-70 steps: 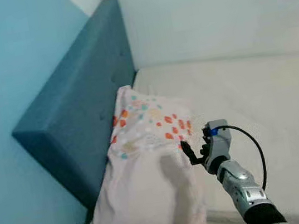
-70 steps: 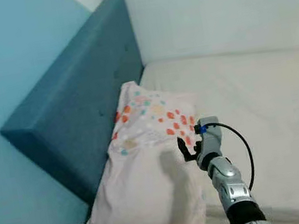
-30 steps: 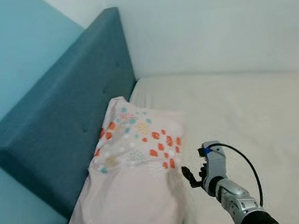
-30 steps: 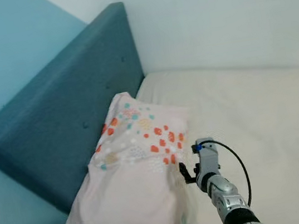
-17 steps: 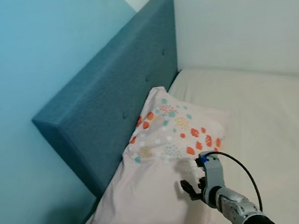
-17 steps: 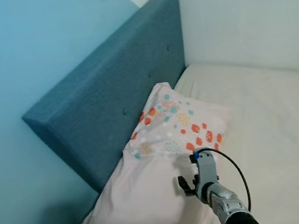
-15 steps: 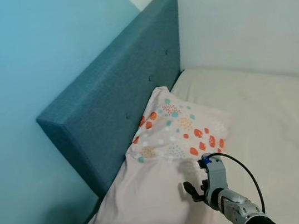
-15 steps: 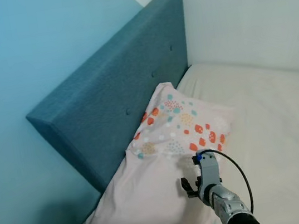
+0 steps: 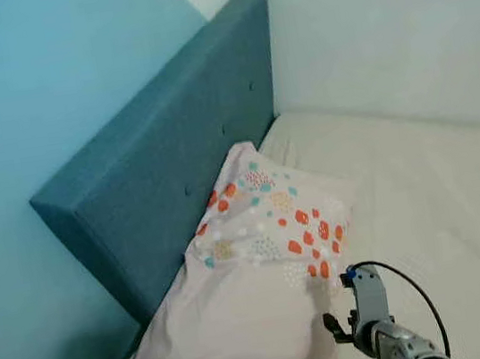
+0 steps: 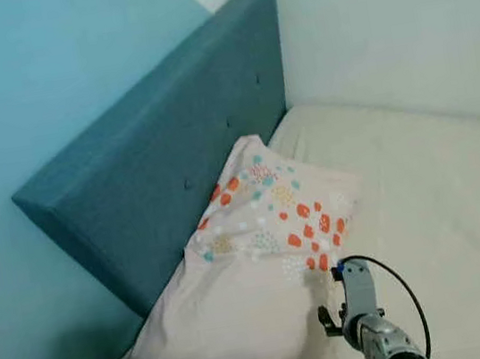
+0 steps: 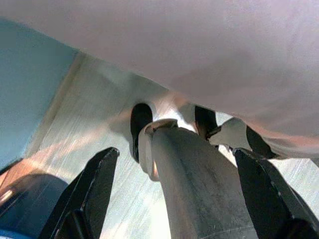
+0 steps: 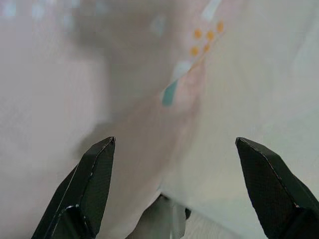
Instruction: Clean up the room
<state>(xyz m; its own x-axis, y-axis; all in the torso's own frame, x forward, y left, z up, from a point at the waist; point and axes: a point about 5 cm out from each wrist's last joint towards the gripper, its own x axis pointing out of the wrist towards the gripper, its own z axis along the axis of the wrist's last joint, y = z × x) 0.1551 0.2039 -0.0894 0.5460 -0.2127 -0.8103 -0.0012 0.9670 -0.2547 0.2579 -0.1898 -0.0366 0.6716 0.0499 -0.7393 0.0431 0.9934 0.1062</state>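
A cream-sheeted bed (image 9: 421,179) meets a teal upholstered headboard (image 9: 167,172). A pale pink pillow with orange and teal dots (image 9: 257,294) lies on it against that headboard.

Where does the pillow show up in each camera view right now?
Left eye: pillow lower centre, against the blue headboard.
Right eye: the same, lower centre.
Left wrist: pale fabric, spanning one side of the frame.
Right wrist: dotted edge between the right gripper fingers.
Shared landmark: the pillow's dotted patch.
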